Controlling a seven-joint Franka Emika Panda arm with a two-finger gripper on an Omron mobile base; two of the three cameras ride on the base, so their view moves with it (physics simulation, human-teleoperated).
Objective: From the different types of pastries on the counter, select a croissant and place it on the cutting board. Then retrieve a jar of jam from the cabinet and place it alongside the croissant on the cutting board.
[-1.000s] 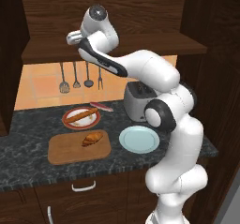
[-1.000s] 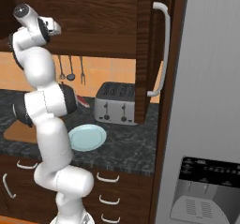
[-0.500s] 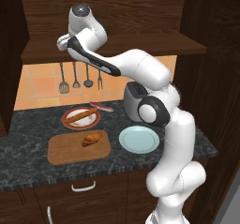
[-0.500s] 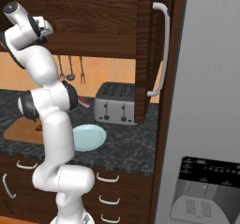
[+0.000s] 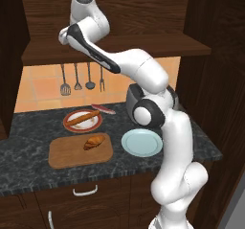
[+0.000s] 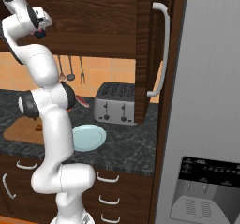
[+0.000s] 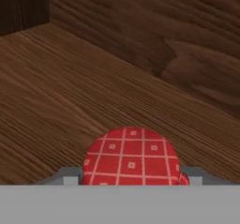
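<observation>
Reaching high into the cabinet [image 5: 119,12], the arm held its gripper [image 7: 131,181] around the upright jar [image 7: 131,156]; whether it gripped was unclear.

One croissant [image 5: 94,141], on one cutting board [image 5: 67,155]. One baguette stick [image 5: 83,118] on one red-rimmed plate [image 5: 70,126]; one empty light blue plate [image 5: 141,143]. One jam jar, red checked lid [image 7: 131,156]. One toaster [image 6: 115,102]. Four hanging utensils [image 5: 65,85]. One red-handled item [image 5: 103,109] on bench [image 5: 28,137].
</observation>
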